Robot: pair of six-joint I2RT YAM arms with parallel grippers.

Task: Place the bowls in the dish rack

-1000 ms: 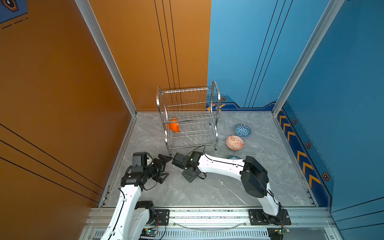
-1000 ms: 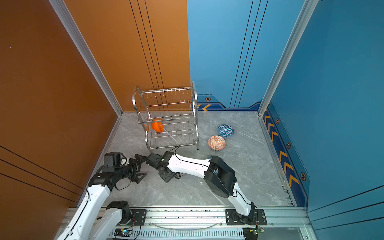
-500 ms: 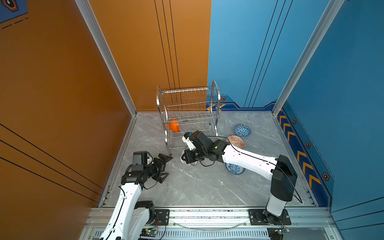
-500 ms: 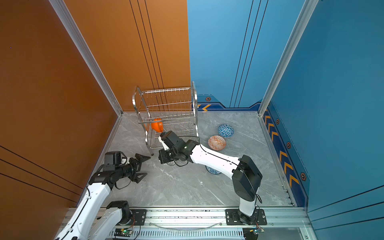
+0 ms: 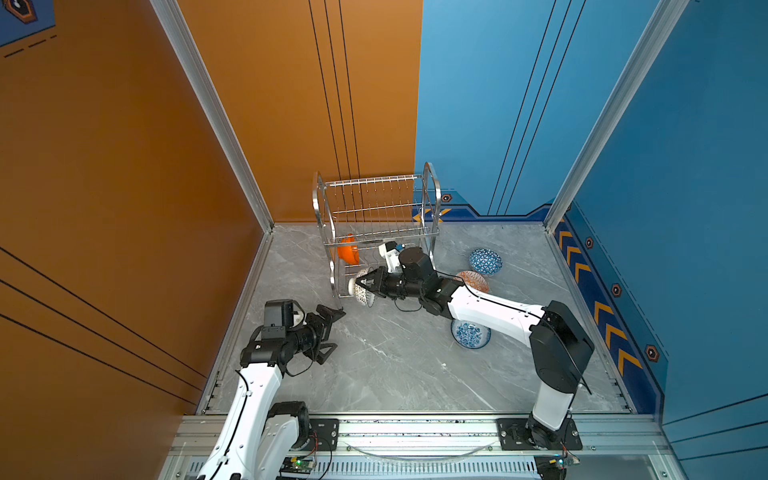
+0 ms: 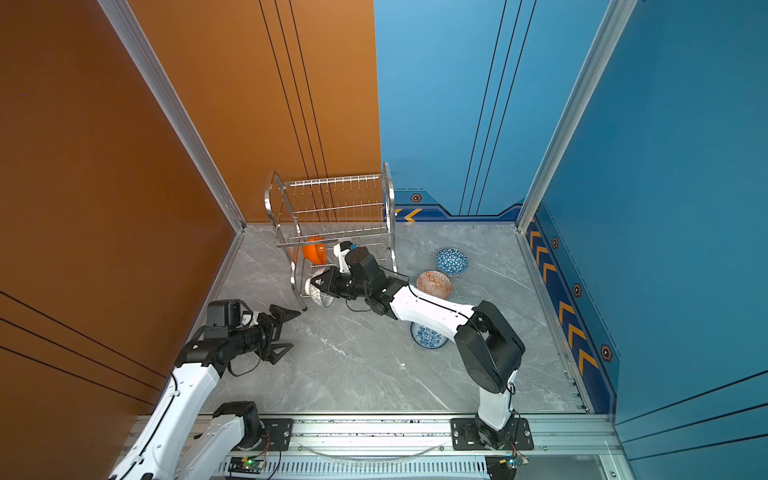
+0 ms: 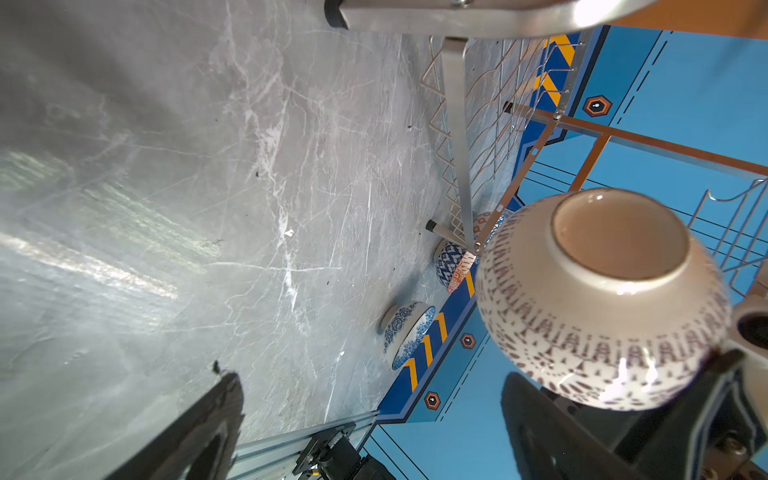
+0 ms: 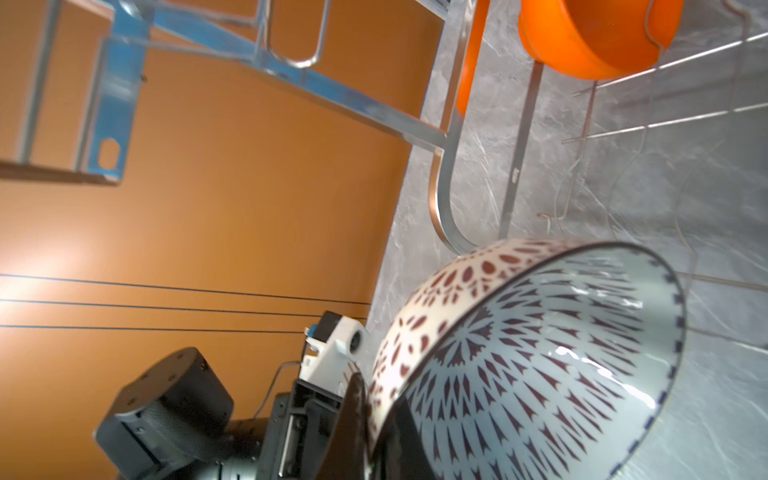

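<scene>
One lattice bowl (image 5: 365, 297) — right gripper (image 5: 362, 283) has carried it to dish rack (image 5: 376, 208).

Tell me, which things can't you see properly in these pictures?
- Blue floral bowl: both top views, right arm covers its far side.
- Orange-white bowl: in a top view, the same arm hides its left edge.
- Plain orange bowl: right wrist view, cut off by the picture edge.
- White patterned bowl held by the right gripper: whether it touches the dish rack is too small to tell in both top views.
</scene>
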